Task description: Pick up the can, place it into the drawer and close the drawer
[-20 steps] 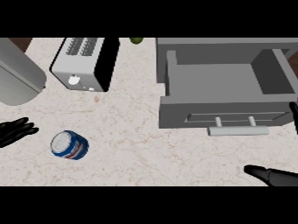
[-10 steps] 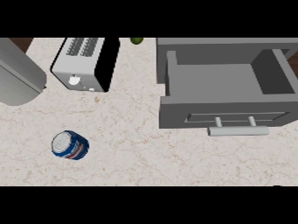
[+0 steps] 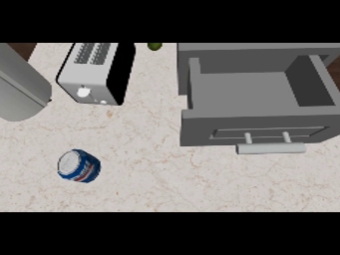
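Only the left hand's black fingertips show in this shot, at the left edge, so can't tell if the hands are open or holding anything. So: the small blue-and-white can with a silver top (image 3: 78, 166) stands upright on the pale marbled worktop (image 3: 172, 184), lower left, well apart from the open grey box-shaped drawer (image 3: 264, 102) at upper right. A white-and-black toaster (image 3: 97, 72) sits up top, plus a big grey rounded thing (image 3: 10, 82) cut off at the left edge, hard to identify.

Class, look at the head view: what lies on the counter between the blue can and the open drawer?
Nothing: in the head view, only bare marbled counter separates the can from the open drawer.
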